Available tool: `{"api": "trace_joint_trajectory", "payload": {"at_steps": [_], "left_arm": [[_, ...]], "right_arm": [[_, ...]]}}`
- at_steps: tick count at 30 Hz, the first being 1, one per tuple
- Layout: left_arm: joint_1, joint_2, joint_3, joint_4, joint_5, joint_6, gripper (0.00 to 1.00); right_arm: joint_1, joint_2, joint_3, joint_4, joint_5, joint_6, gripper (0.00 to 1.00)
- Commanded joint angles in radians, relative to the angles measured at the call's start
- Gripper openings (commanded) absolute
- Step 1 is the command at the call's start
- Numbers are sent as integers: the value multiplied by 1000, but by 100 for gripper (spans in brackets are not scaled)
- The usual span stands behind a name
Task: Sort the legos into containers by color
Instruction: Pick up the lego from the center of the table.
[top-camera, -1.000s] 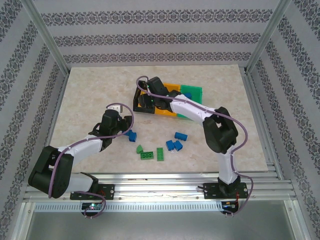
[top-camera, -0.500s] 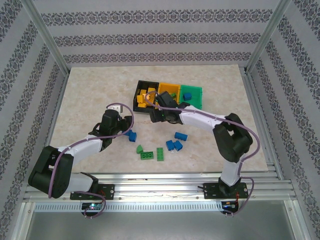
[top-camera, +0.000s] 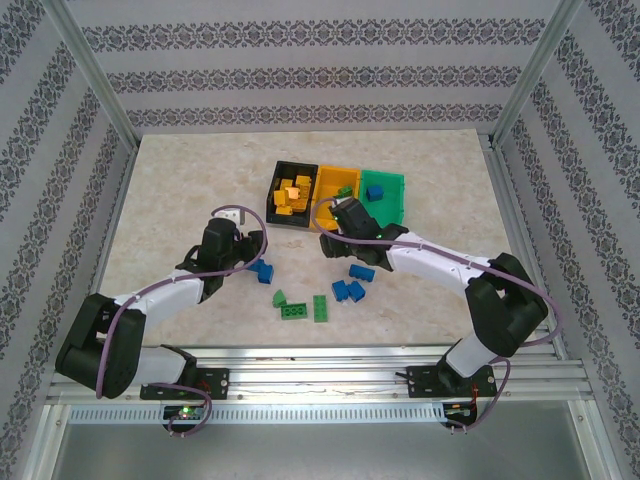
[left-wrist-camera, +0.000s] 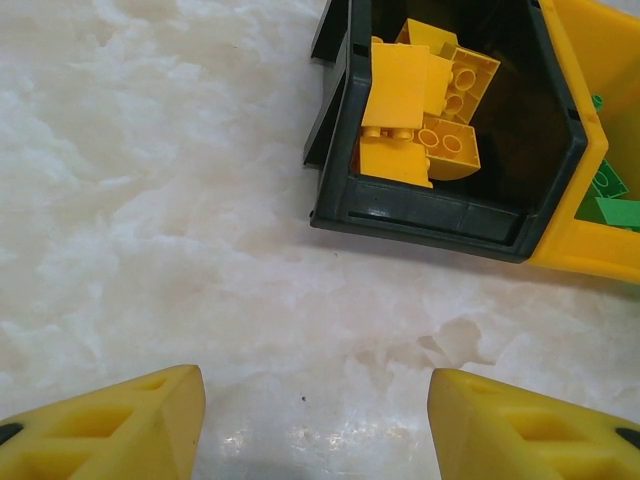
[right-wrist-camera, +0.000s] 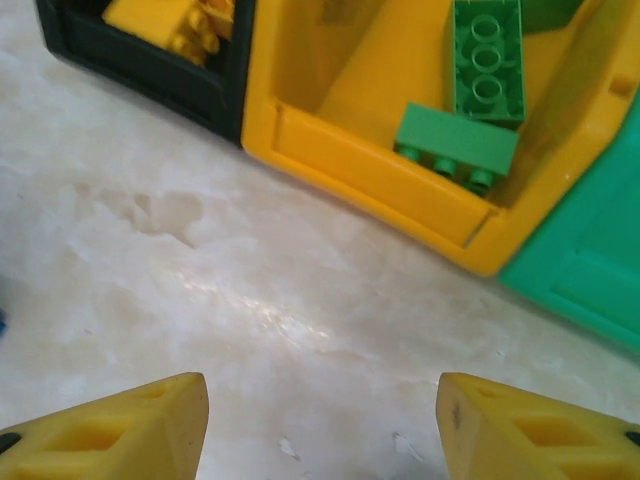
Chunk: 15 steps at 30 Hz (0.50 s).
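Yellow bricks sit in the black bin.
Left fingers and right fingers are wide and empty; loose blue bricks and green bricks lie on the worktop.

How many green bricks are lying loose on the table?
3, together near the front: left brick, middle brick, right brick. Others may be hidden.
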<state>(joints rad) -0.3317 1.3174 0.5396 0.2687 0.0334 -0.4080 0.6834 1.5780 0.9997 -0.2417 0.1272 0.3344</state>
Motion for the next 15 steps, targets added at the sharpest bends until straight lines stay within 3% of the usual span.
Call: {"api": "trace_joint_trajectory", "payload": {"at_steps": [1, 8, 15], "left_arm": [[16, 4, 36, -44, -20, 18, 61], [17, 13, 116, -303, 39, -21, 61], [17, -34, 167, -584, 62, -65, 63]], "right_arm": [[-33, -31, -26, 33, 16, -67, 63], [-117, -47, -87, 135, -62, -122, 63], [-117, -48, -178, 270, -76, -130, 63]]}}
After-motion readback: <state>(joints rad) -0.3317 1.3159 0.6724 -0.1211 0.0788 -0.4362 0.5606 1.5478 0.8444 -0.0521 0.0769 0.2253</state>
